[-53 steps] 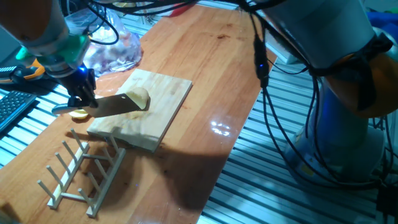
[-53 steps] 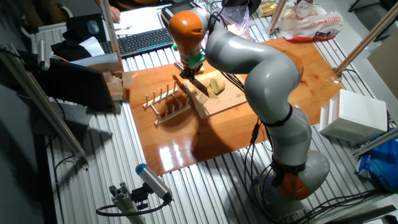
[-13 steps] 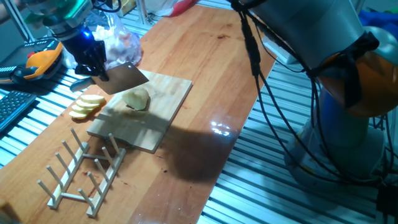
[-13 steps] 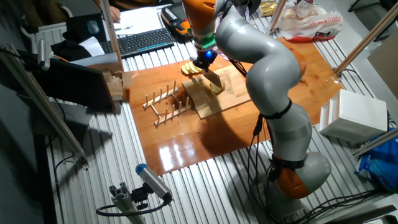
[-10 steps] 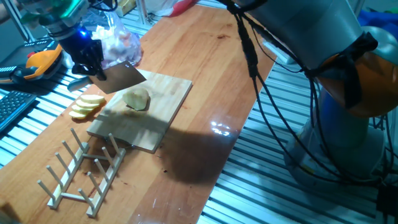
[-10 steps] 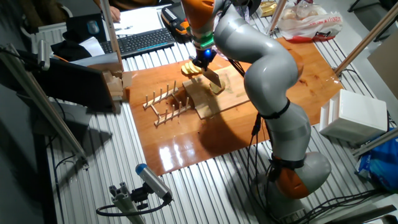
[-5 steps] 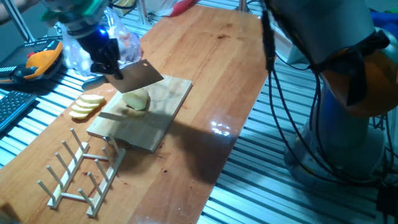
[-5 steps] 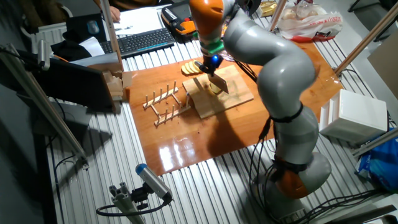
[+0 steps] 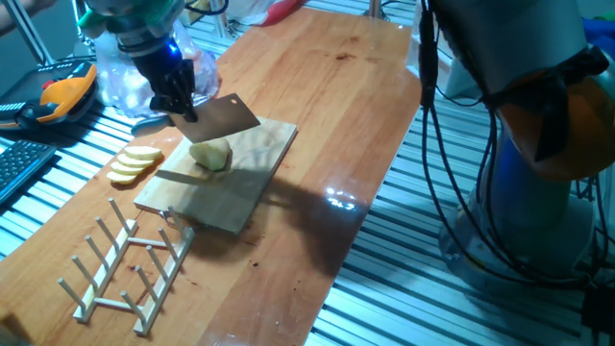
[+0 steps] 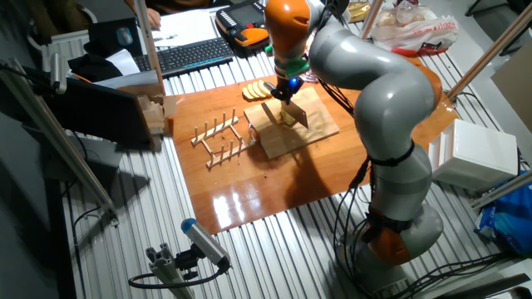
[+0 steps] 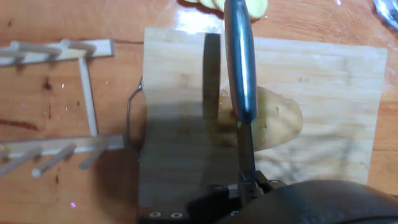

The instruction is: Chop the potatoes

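One pale yellow peeled potato (image 9: 211,154) lies on the wooden cutting board (image 9: 252,165), near its middle. My gripper (image 9: 181,104) is shut on the blade of a cleaver-like knife (image 9: 228,116), next to the handle, and the wide blade hangs just over the potato. In the hand view the knife (image 11: 239,62) shows edge-on and crosses the left part of the potato (image 11: 277,121), with the gripper (image 11: 247,184) at the bottom edge. In the other fixed view the gripper (image 10: 288,86) and blade (image 10: 297,114) mostly hide the potato.
A fanned row of thin yellow slices (image 9: 134,163) lies left of the board. A wooden dish rack (image 9: 127,261) stands in front of the board. A clear plastic bag (image 9: 117,79) and an orange tool (image 9: 60,96) lie at the back left. A keyboard (image 10: 187,55) sits beyond the table.
My gripper has carried the knife to the right, from above the slices to above the potato. The potato and board have not moved.
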Controlling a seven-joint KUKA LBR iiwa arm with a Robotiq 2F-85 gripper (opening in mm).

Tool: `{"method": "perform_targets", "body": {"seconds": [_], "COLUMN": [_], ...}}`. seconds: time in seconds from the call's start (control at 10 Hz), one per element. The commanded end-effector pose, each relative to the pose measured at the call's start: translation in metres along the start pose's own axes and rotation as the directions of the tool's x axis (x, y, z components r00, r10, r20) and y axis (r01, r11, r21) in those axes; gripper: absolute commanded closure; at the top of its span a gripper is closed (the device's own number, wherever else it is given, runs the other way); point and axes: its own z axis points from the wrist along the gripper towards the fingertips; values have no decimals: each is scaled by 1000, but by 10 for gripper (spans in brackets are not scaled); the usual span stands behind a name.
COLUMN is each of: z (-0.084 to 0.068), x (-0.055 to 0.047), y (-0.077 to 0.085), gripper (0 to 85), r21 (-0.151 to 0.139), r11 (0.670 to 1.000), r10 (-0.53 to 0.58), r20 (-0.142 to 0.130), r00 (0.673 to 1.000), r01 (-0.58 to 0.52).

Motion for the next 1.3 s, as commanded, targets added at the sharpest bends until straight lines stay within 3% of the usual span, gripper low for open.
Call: {"method": "perform_targets", "body": {"seconds": [0.0, 0.1, 0.4, 0.5, 0.6, 0.9, 1.1, 1.2], "z": [0, 0, 0, 0, 0, 0, 0, 0], "x": [0, 0, 0, 0, 0, 0, 0, 0], "y": [0, 0, 0, 0, 0, 0, 0, 0], "gripper": [850, 850, 850, 850, 850, 850, 850, 850], "r21": [10, 26, -12, -5, 33, 90, 103, 94], "r11": [1000, 1000, 1000, 1000, 999, 996, 995, 996], "r10": [12, 12, 2, 0, 4, 22, 13, 15], "r20": [-58, -83, -109, -128, -147, -139, -134, -133], "r00": [998, 996, 994, 992, 989, 990, 991, 991], "r01": [-11, -10, -4, -1, 0, -10, 1, -3]}}
